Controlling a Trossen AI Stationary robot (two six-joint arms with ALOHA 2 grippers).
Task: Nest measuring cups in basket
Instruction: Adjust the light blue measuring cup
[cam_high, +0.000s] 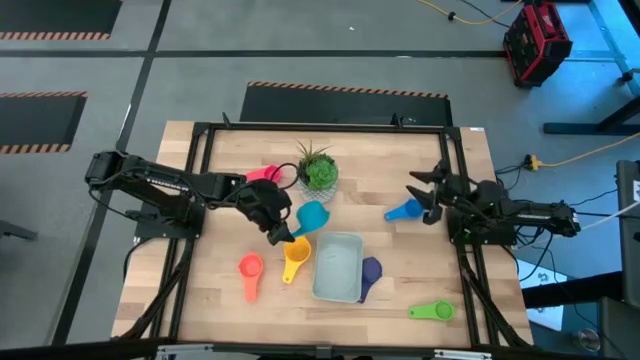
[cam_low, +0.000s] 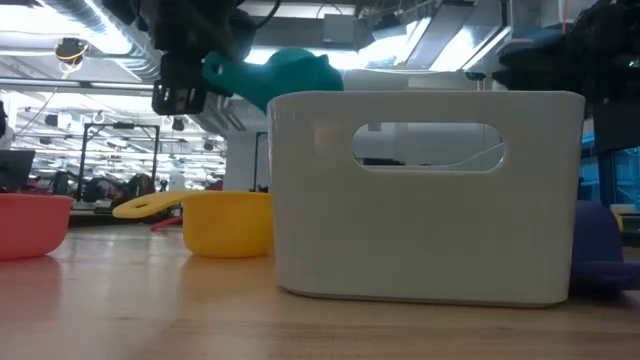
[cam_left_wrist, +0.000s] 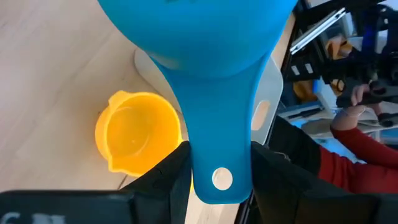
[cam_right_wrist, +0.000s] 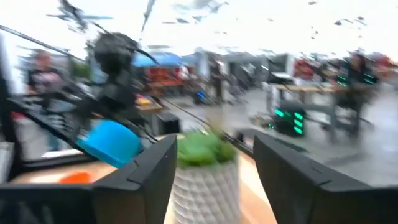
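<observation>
Two arms are over the wooden table (cam_high: 220, 300), and between them sits the biggest piece, the pale basket (cam_high: 338, 268), just beyond the left gripper (cam_high: 282, 236) on its far side. Next in size is the potted plant (cam_high: 318, 170), near that gripper too but farther back on the table. The left gripper is clamped on the handle of the teal cup (cam_high: 313, 216), holding it in the air close to the basket's near corner (from table height the cup rides above the basket's rim). Directly under it stands the yellow cup (cam_high: 296, 257), touching the table beside the basket, with the orange-red cup (cam_high: 250, 270) a little farther out. The right gripper (cam_high: 432, 196) has its fingers apart, the blue cup (cam_high: 403, 211) lying just beside them, not held. The purple cup (cam_high: 371, 270) rests against the basket's opposite wall; the green cup (cam_high: 432, 312) lies well apart, and the pink cup (cam_high: 265, 174) sits behind the left arm.
</observation>
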